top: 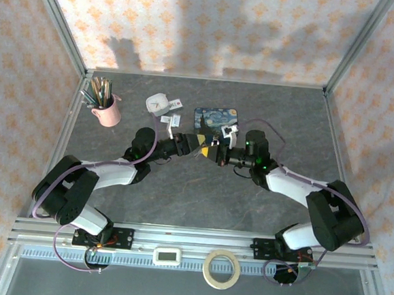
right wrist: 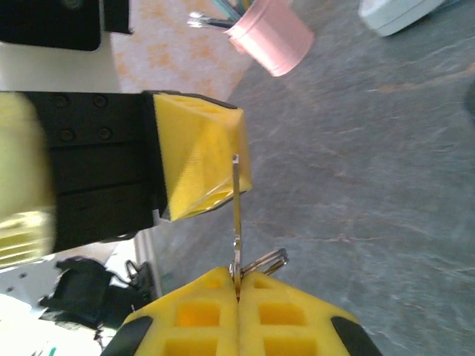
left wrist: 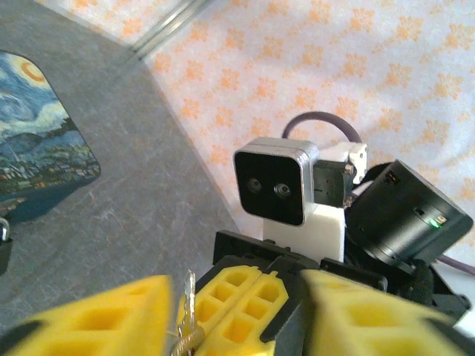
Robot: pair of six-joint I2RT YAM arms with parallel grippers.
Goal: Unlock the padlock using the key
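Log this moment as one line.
right claw: shut on slim silvery metal key | left claw: open, beside key tip

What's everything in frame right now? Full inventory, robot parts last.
pink cup: 1, pink, back left of the table
pens: a bunch, mixed colours, standing in the pink cup
white object: 1, white, between cup and tin; too small to identify
small white pieces: about three, white, near the white object and tin; unclear what
blue tin: 1, blue night-sky print, flat behind the claws
key: 1, silver, pinched in the right claw
white device: 1, white, on the near rail
tape roll: 1, cream, right of the device
left claw: 1, yellow fingers, meeting the right claw mid-table; grip unclear
right claw: 1, yellow fingers, shut on the key
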